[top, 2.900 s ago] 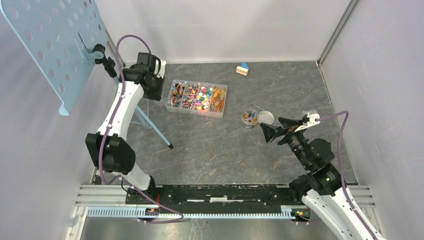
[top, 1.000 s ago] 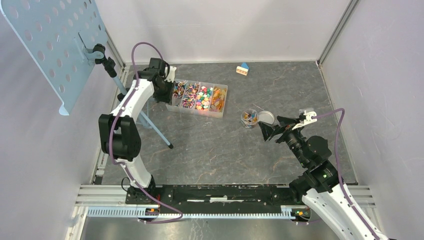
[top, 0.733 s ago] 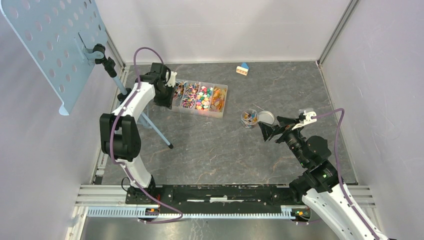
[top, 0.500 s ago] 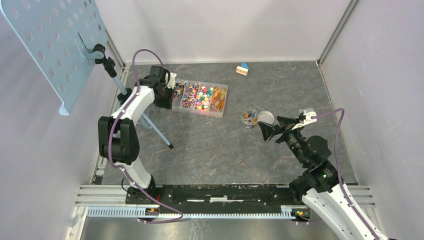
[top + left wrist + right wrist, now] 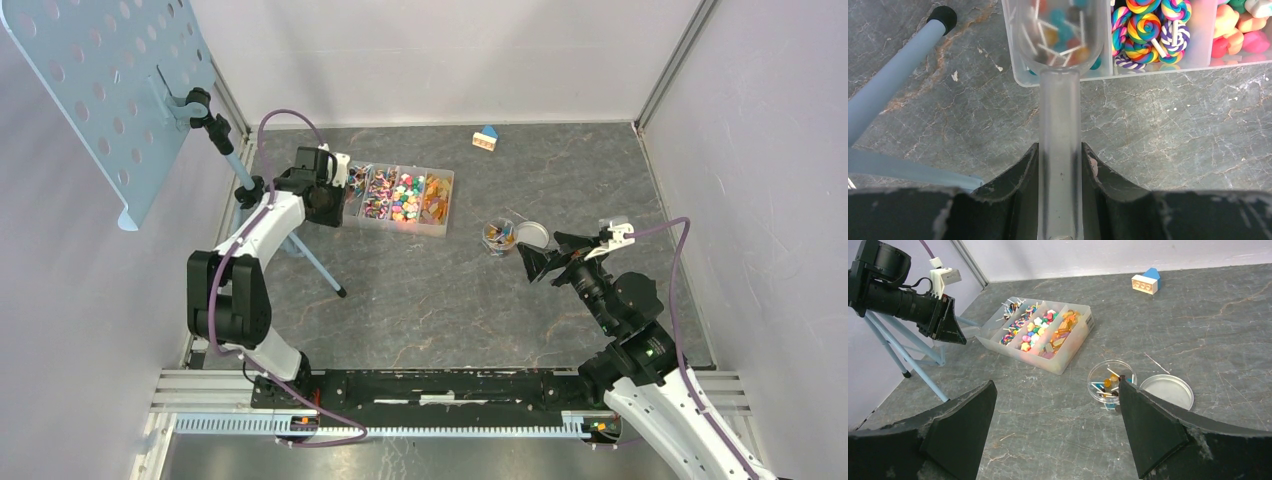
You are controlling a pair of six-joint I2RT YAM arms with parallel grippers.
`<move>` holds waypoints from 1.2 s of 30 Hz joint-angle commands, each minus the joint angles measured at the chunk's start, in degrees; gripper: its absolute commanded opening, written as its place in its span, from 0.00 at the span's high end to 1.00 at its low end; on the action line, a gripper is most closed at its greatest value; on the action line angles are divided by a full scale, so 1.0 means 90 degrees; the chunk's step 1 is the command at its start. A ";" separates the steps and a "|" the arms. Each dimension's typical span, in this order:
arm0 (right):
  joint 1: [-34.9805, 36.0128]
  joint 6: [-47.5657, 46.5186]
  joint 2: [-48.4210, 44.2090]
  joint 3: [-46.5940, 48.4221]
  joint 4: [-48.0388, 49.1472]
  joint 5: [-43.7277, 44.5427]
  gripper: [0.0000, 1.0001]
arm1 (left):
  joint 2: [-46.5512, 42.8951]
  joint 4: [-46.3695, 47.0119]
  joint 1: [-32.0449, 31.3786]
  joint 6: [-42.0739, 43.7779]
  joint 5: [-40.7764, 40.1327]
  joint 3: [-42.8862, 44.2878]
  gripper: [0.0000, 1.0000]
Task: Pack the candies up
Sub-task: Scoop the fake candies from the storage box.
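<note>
Two claws are seen: the left claw point(image 5: 1060, 152) is clamped on a clear scoop point(image 5: 1059, 110) dipped among the candies point(image 5: 1147, 27) in the end compartment of the divided box point(image 5: 1015, 50); the right claw point(image 5: 1055, 387) is spread apart.

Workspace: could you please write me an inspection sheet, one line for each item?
Surface: grey marbled table, small pale specks near the tray.
Job's things: candies sorted in the clear four-compartment tray; a few more in an open round jar, its lid beside it.
Clutter: blue-roofed toy house by the far wall.
End effectors: left end effector shut on a clear scoop whose bowl is in the tray's end compartment; right end effector open, empty, near the jar.
Cables: a purple cable loops above each arm.
Surroundings: perforated blue plate on a tripod at left; pale walls.
</note>
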 commanded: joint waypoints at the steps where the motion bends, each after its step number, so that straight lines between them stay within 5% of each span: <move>1: -0.0023 0.0007 0.0019 0.0024 0.0272 -0.0035 0.02 | -0.0442 0.0442 -0.0029 -0.0063 -0.0036 -0.0355 0.98; 18: -0.0023 0.0027 0.0062 -0.0004 0.0376 -0.0033 0.02 | -0.0950 0.2217 -0.0023 -0.0096 0.0169 -0.1574 0.98; 36: -0.0024 -0.0102 0.0106 0.0057 0.0359 0.0038 0.02 | -0.0577 0.2625 -0.0023 -0.0170 0.0026 -0.1498 0.98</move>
